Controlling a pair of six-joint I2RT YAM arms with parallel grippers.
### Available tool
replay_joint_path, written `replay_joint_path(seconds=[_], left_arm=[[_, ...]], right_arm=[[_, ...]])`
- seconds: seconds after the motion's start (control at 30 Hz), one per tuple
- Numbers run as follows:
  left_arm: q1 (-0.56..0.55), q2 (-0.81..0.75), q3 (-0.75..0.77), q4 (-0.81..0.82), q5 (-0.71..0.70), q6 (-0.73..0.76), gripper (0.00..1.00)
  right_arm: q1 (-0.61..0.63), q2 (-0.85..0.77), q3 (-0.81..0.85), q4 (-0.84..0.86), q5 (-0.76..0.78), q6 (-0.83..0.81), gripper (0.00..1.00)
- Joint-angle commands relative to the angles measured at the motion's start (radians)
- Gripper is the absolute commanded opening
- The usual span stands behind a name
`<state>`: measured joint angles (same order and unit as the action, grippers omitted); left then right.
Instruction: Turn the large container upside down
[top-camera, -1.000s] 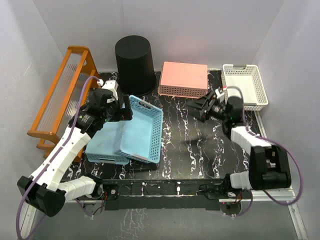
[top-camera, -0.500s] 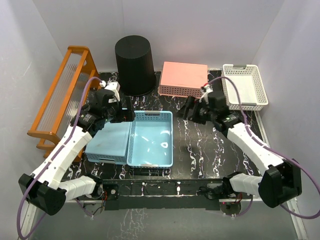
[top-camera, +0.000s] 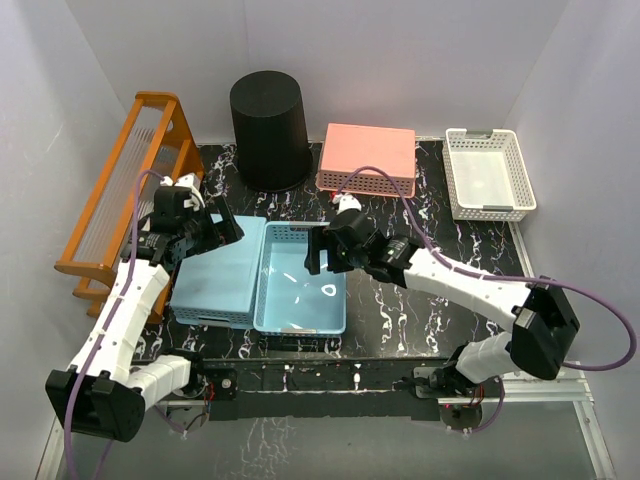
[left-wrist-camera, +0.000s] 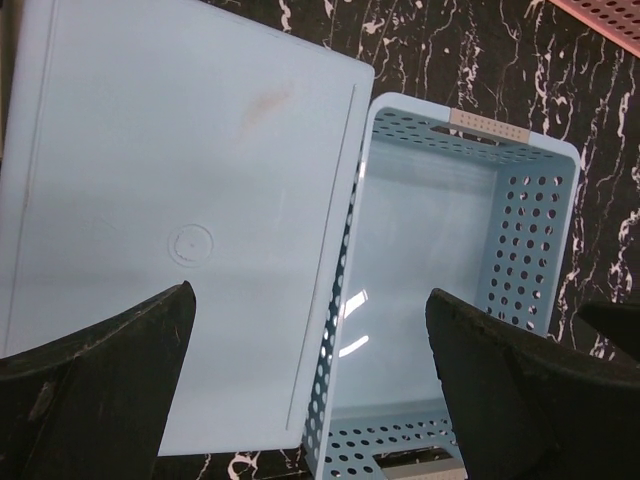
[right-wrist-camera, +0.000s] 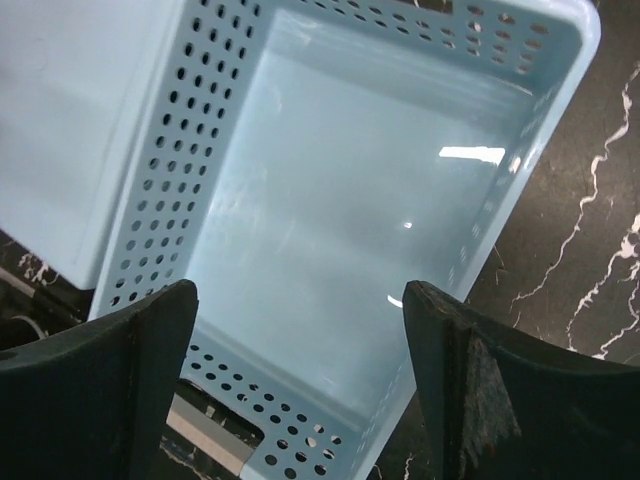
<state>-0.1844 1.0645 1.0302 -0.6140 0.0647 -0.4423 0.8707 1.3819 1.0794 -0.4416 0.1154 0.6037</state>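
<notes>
Since a second ago the open blue basket (top-camera: 300, 322) has gone from tipped on edge to flat on the black marbled tabletop (top-camera: 420, 310), mouth up; right arm has swung in from the right side to reach over it; left arm has drawn back toward the left. Nearest the bases, the open basket lies touching an upturned blue basket (top-camera: 215, 285) on its left, flat base showing; left gripper (top-camera: 222, 232) hangs over the far edge of the upturned one, fingers spread wide, nothing between them; right gripper (top-camera: 318, 253) hangs over the open basket's far end, fingers likewise wide apart and gripping nothing, the wrist view looking straight into the basket; orange wooden rack (top-camera: 130, 180) runs along the left side. Farther back, the large black bucket (top-camera: 270, 130) stands on end at the rear edge, left of centre, well apart from both grippers; cannot tell whether its upper face is mouth or base; pink basket (top-camera: 368, 155) just to its right, bottom up; white perforated basket (top-camera: 452, 175) in the far right corner, mouth up.
</notes>
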Motion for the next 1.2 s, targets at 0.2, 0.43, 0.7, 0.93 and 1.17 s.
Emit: replay_joint_path(seconds=[0.2, 0.43, 0.7, 0.93, 1.17], left_arm=[[0.014, -0.048, -0.005, 0.025, 0.117, 0.011, 0.99], [0.014, -0.052, -0.006, 0.018, 0.109, 0.026, 0.99], [0.014, -0.044, -0.003, 0.032, 0.117, 0.044, 0.99], [0.014, -0.018, 0.023, 0.036, 0.138, 0.046, 0.99], [0.014, 0.002, 0.037, 0.018, 0.095, 0.041, 0.99]], right_arm=[[-0.033, 0.009, -0.149, 0.081, 0.07, 0.017, 0.36], [-0.177, -0.027, -0.248, 0.086, 0.019, -0.001, 0.34], [-0.29, -0.063, -0.363, 0.16, -0.099, -0.031, 0.34], [-0.293, -0.139, -0.295, 0.142, -0.183, -0.017, 0.64], [-0.113, -0.112, -0.167, 0.183, -0.152, 0.033, 0.87]])
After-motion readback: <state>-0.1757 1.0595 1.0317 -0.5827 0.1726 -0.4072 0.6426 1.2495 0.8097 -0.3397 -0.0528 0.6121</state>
